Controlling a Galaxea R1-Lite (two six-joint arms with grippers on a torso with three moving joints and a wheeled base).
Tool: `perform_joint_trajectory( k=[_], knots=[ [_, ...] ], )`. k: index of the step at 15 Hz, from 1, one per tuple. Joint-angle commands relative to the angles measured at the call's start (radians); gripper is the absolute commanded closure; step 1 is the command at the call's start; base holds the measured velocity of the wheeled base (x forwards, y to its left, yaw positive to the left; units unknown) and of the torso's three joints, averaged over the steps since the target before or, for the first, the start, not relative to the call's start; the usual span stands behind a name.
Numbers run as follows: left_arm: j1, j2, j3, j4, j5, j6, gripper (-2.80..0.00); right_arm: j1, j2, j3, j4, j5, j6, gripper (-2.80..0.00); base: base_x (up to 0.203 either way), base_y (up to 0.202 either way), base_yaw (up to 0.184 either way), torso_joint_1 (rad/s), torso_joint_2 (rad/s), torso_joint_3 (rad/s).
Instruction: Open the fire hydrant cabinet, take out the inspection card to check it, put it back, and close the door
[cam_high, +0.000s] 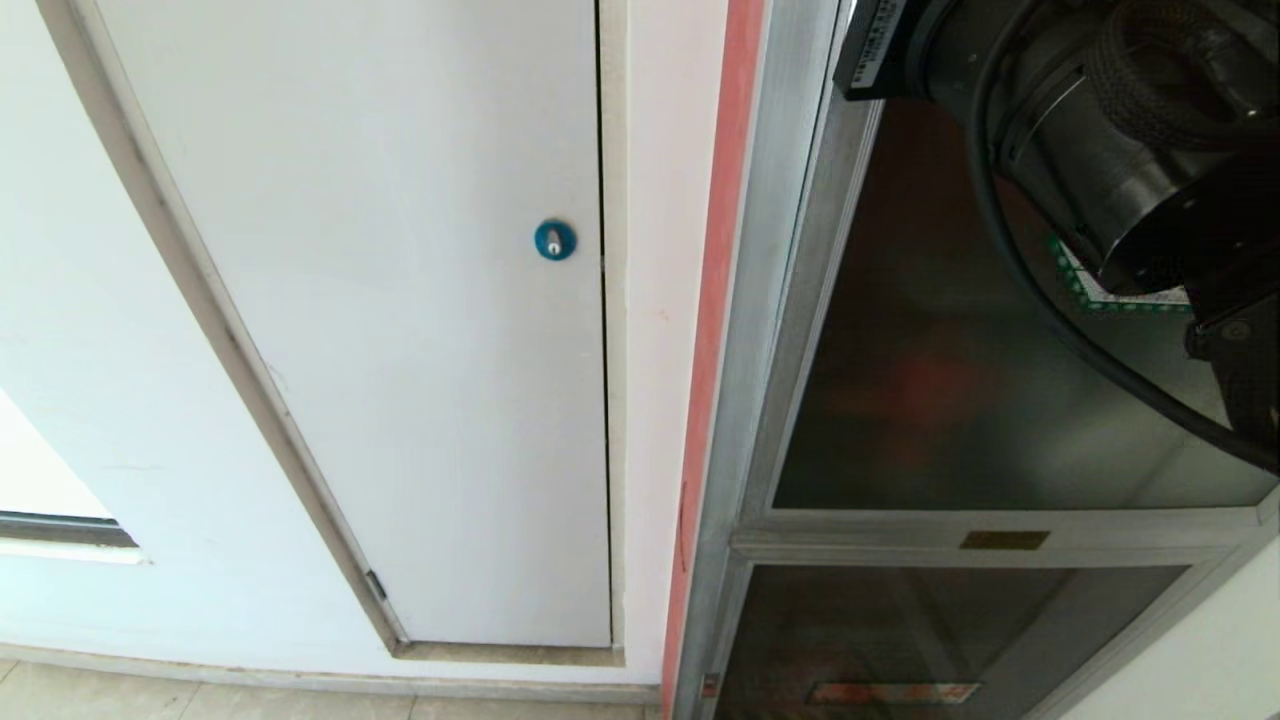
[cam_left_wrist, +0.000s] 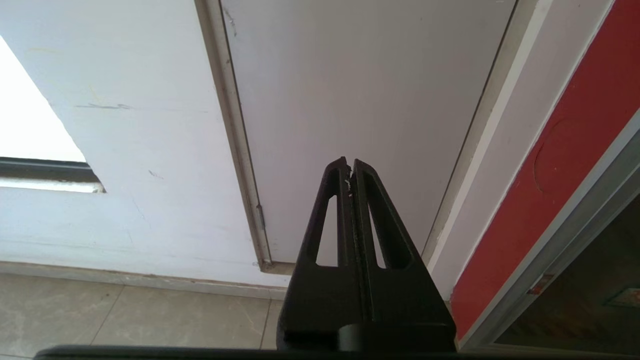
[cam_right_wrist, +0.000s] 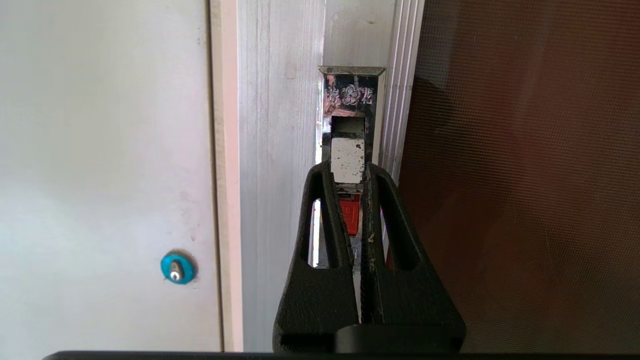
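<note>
White wall flanks the fire hydrant cabinet (cam_high: 790, 300); your right end effector (cam_right_wrist: 348, 167) is clamped on the latch tab (cam_right_wrist: 348, 160) at the door (cam_right_wrist: 525, 175) edge. Pull straight outward, keeping the pinch. Left end effector (cam_left_wrist: 349, 167) hangs closed.

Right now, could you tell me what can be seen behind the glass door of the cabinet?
Through the dark glass door only a blurred red glow shows. The tint hides the rest, and no inspection card can be seen. The right gripper is shut on the door's latch.
</note>
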Motion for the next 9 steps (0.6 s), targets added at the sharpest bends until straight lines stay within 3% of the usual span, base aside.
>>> perform_joint_trajectory(
  k=[1,9],
  knots=[
    [0.0,0.001,0.02,0.0,0.001,-0.001,0.0,0.003,-0.032,0.014,-0.008,-0.005,-0.003,0.0,0.0,0.0,0.0,0.0,0.0,0.0],
    [0.0,0.001,0.02,-0.001,0.001,-0.001,0.0,0.034,-0.075,0.048,-0.008,-0.031,-0.012,0.0,0.0,0.0,0.0,0.0,0.0,0.0]
  ],
)
